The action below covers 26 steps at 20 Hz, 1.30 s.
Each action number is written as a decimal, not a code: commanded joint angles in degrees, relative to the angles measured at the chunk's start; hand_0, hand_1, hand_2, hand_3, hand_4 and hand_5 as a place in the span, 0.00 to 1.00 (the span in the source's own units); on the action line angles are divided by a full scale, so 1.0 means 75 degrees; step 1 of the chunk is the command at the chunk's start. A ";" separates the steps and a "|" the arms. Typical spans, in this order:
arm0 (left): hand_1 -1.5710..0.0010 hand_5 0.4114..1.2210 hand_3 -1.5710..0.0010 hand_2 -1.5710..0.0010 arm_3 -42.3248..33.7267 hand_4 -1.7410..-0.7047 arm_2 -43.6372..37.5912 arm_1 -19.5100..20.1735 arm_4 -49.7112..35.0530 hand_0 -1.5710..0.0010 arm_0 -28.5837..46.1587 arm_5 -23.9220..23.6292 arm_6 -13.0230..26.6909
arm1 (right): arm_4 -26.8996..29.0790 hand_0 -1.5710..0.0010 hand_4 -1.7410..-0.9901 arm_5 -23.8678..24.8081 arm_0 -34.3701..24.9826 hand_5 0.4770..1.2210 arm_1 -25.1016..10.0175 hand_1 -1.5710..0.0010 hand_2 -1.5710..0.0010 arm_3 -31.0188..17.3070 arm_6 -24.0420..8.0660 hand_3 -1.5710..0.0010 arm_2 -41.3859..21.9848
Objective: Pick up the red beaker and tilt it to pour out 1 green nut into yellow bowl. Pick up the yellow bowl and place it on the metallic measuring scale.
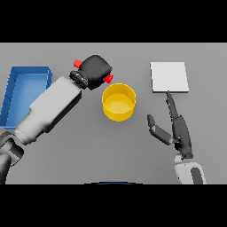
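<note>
My left hand is curled round the red beaker, which lies tilted toward the yellow bowl. Only the beaker's red ends show, one at the hand's far left and one at its right by the bowl's far rim. I see no green nut; the bowl's inside looks plain yellow. The bowl stands on the table in the middle. The flat light grey scale lies to the bowl's right and further back. My right hand rests open right of the bowl, fingers straight, fingertips reaching the scale's near edge.
A blue open tray stands at the table's left side, beside my left forearm.
</note>
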State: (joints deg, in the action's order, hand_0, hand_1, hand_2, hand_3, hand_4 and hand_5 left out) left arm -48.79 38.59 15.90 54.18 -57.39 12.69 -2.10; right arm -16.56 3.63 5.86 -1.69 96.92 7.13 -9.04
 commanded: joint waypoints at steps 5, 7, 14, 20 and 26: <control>0.00 1.00 0.00 0.00 0.0585 0.04 0.0959 -0.0074 0.0931 0.00 -0.0767 0.0305 -0.0153 | -0.0014 1.00 0.90 -0.0079 -0.0051 0.28 -0.0120 1.00 1.00 0.0013 0.0026 1.00 0.0008; 0.00 1.00 0.00 0.00 0.0785 0.03 0.1309 -0.0165 0.1306 0.00 -0.0921 0.0407 -0.0172 | 0.0104 1.00 0.90 -0.0101 -0.0059 0.29 -0.0028 1.00 1.00 -0.0167 0.0038 1.00 0.0037; 0.00 1.00 0.00 0.00 0.1198 0.01 0.1901 -0.0443 0.2080 0.00 -0.1309 0.0162 -0.0171 | 0.0177 1.00 0.90 -0.0116 -0.0111 0.30 0.0068 1.00 1.00 -0.0173 0.0182 1.00 0.0012; 0.00 1.00 0.00 0.00 0.1102 0.01 0.2622 -0.0541 0.2871 0.00 -0.1449 0.0229 -0.0137 | -0.0166 1.00 0.88 0.0123 -0.0044 0.27 0.0114 1.00 1.00 -0.0123 0.0135 1.00 -0.0090; 0.00 1.00 0.00 0.00 0.1661 0.01 0.3385 -0.0884 0.3631 0.00 -0.2133 0.0420 -0.0714 | -0.0210 1.00 0.91 0.0218 -0.0202 0.26 0.0066 1.00 1.00 -0.0230 0.0140 1.00 0.0000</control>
State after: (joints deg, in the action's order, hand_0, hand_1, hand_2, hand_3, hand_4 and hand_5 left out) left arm -36.34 63.97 9.26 81.43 -73.39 15.87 -7.44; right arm -18.13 5.27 4.35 -1.20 95.19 8.10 -9.04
